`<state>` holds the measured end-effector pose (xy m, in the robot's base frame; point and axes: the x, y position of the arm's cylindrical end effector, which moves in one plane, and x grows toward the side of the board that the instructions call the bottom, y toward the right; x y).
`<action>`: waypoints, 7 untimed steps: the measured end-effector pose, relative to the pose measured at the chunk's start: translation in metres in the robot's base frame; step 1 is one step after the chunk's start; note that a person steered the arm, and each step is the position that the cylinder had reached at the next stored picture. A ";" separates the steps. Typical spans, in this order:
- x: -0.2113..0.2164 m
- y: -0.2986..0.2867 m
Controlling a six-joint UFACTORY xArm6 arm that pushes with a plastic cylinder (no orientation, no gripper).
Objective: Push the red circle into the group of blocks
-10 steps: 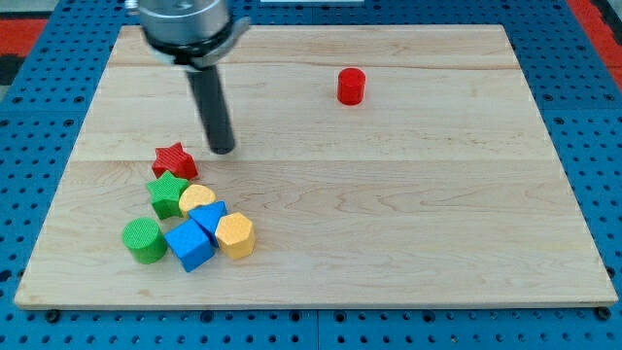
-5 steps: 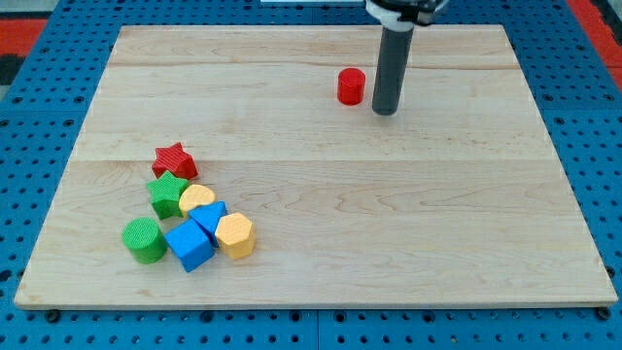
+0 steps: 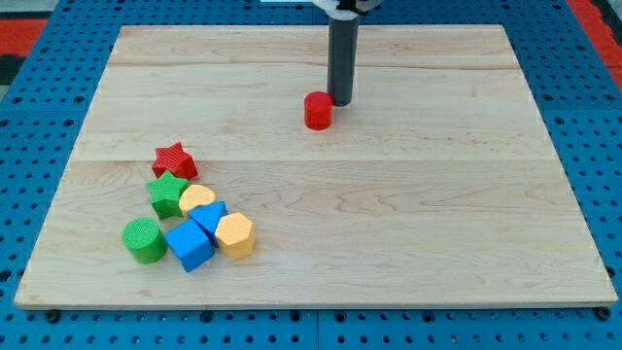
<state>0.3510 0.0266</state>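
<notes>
Nearest the view's bottom, at lower left of the wooden board [image 3: 408,243]: a cluster of seven blocks. Lowest, a green cylinder [image 3: 144,240], a blue cube [image 3: 189,245] and a yellow hexagon [image 3: 235,235], with a second blue block [image 3: 210,218] wedged between the cube and the hexagon. Just above those, a yellow half-round block [image 3: 197,199], touching a green star [image 3: 168,192]. Topmost in the cluster, a red star [image 3: 174,158], just above the green one. Farther up, well apart from the group, toward the view's upper middle: the red circle [image 3: 318,111], alone on bare wood. Against its upper right edge, my tip [image 3: 340,101], touching or very nearly so. No fingers here, only a plain dark rod, holding nothing. Around the board, blue pegboard [image 3: 29,194].
</notes>
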 end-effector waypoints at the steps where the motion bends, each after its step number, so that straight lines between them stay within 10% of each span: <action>1: 0.002 -0.019; 7: 0.044 -0.118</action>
<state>0.3949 -0.0917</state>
